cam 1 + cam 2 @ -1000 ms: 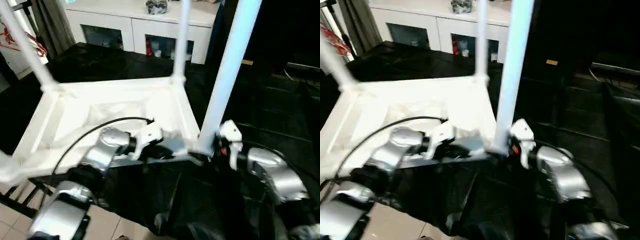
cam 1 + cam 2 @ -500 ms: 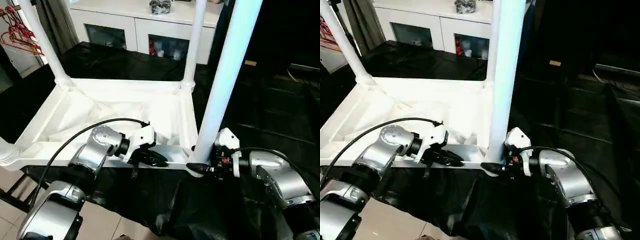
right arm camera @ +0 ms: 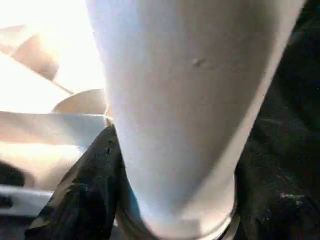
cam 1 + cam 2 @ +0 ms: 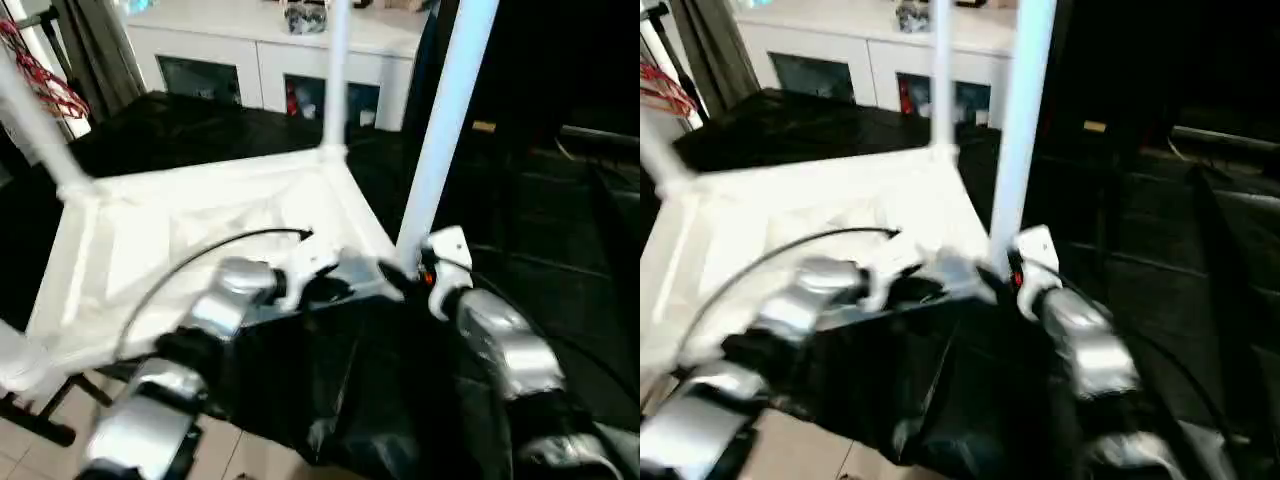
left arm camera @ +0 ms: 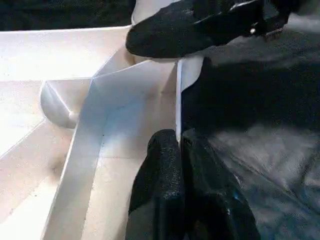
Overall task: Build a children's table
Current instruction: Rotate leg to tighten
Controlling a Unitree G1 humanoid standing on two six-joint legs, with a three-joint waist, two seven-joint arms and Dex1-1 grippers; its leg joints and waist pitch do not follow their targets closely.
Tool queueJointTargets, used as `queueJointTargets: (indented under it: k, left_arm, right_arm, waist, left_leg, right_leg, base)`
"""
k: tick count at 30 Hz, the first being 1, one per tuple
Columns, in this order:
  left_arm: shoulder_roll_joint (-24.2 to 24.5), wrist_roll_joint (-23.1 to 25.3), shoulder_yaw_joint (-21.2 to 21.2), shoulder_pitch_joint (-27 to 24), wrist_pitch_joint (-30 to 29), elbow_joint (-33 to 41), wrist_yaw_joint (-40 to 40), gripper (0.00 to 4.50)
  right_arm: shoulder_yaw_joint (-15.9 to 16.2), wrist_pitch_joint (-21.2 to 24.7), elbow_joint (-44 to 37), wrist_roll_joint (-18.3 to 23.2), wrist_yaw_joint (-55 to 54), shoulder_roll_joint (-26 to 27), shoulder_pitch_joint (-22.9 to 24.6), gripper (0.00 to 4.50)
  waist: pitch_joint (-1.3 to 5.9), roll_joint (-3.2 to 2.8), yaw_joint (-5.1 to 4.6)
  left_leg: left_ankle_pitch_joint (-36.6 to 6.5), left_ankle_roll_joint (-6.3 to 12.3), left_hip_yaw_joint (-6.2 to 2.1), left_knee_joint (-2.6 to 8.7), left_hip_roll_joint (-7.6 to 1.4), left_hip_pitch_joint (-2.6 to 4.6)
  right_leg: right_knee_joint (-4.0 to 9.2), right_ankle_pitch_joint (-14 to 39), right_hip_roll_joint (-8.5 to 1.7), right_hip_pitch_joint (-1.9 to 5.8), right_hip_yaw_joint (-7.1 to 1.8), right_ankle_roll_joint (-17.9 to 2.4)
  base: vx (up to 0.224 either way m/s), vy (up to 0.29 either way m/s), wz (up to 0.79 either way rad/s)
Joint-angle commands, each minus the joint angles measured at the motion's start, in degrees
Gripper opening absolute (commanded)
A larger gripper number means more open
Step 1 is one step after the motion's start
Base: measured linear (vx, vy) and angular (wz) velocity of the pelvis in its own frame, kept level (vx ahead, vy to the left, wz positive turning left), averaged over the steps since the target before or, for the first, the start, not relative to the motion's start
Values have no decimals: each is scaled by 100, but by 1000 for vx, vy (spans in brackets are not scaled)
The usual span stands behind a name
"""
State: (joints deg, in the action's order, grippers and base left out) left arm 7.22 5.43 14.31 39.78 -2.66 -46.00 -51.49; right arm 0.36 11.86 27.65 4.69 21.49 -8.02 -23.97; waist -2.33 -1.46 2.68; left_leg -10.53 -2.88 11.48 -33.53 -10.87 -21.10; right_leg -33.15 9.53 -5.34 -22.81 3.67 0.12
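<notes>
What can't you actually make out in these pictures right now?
- Leg: its upper end is cut off by the top edge in the left eye view.
- Right gripper: one finger shows clearly in the right wrist view; the other, across the leg, is dark against the black cloth.
- Left gripper: the wrist view shows it pinching the table rim, but motion blur smears it in the eye views.
- Cabinet contents: blurred and too small.

Both head views are smeared, so the grippers near the table's (image 4: 200, 230) front rim cannot be made out. The near leg (image 4: 440, 130) runs off the top edge. In the right wrist view that leg stands between two black fingers (image 3: 82, 195).
</notes>
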Motion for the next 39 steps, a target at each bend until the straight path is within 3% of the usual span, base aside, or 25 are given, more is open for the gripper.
queueJointTargets:
  k: [1, 4, 5, 12, 15, 19, 22, 28, 31, 39]
  left_arm:
    - [-376, -29, 77, 184, -16, 76, 287, 0]
    - [-500, -4, 108, 163, 42, 84, 288, 0]
    - [-471, -5, 116, 144, 85, 105, 207, 0]
    - [-280, -82, 169, 45, 210, 249, -183, 0]
    - [-54, -205, 231, -88, 285, 454, -781, 0]
    - [272, -319, 275, -182, 389, 627, -1513, 0]
    - [471, -371, 297, -175, 455, 671, -1899, 0]
    - [768, -443, 317, -161, 455, 772, -2435, 0]
    - [877, -448, 343, -160, 459, 783, -2600, 0]
    - [994, -490, 350, -171, 453, 790, -2838, 0]
  right_arm:
    - [522, 90, 140, -138, 146, 374, 48, 268]
    - [543, -81, 185, -182, 131, 546, 5, 268]
    - [440, -104, 197, -74, 212, 525, -10, 324]
    - [468, 0, 19, 45, 659, 205, 43, 382]
    - [651, -23, -302, 94, 1394, -228, 179, 382]
    - [861, -84, -750, 246, 2584, -905, 416, 382]
    - [968, -72, -1004, 364, 3278, -1301, 548, 382]
    - [1091, 67, -1310, 548, 4111, -1774, 682, 367]
    - [1186, 138, -1422, 578, 4345, -1921, 733, 354]
    - [1320, 289, -1649, 640, 4648, -2044, 852, 292]
  waist:
    - [323, 59, -13]
    - [323, 56, -14]
    - [320, 45, -7]
    - [316, 40, -17]
    - [327, 38, -11]
    - [367, 48, 20]
    - [361, 62, 97]
    - [317, 52, 132]
    - [325, 53, 145]
    - [343, 70, 227]
  left_leg:
    - [-1552, 89, -130, 443, -211, 79]
    - [-1519, 148, -117, 433, -210, 79]
    - [-1542, 156, -120, 434, -208, 81]
    - [-1696, 143, -128, 450, -220, 83]
    - [-1508, 234, -129, 442, -228, 61]
    - [-982, 526, -92, 375, -234, 44]
    - [-901, 639, -77, 361, -248, 42]
    - [-1437, 356, -96, 418, -282, 85]
    - [-1455, 308, -94, 415, -285, 89]
    - [-1127, 395, -86, 387, -280, 76]
  right_leg:
    - [422, 1776, -307, 202, -216, -1079]
    - [425, 1729, -316, 207, -216, -1114]
    - [431, 1788, -319, 206, -215, -1105]
    - [439, 1853, -307, 209, -214, -1072]
    - [403, 1514, -314, 236, -218, -1152]
    - [297, 610, -298, 275, -215, -1459]
    - [275, 534, -294, 292, -197, -1533]
    - [350, 1459, -307, 243, -207, -1389]
    - [340, 1410, -311, 236, -218, -1386]
    - [299, 1098, -325, 241, -220, -1437]
  base:
    - [0, 0, 0]
    - [0, 0, 0]
    - [0, 0, 0]
    - [0, 0, 0]
    - [0, 0, 0]
    - [0, 0, 0]
    - [0, 0, 0]
    - [0, 0, 0]
    - [0, 0, 0]
    - [0, 0, 0]
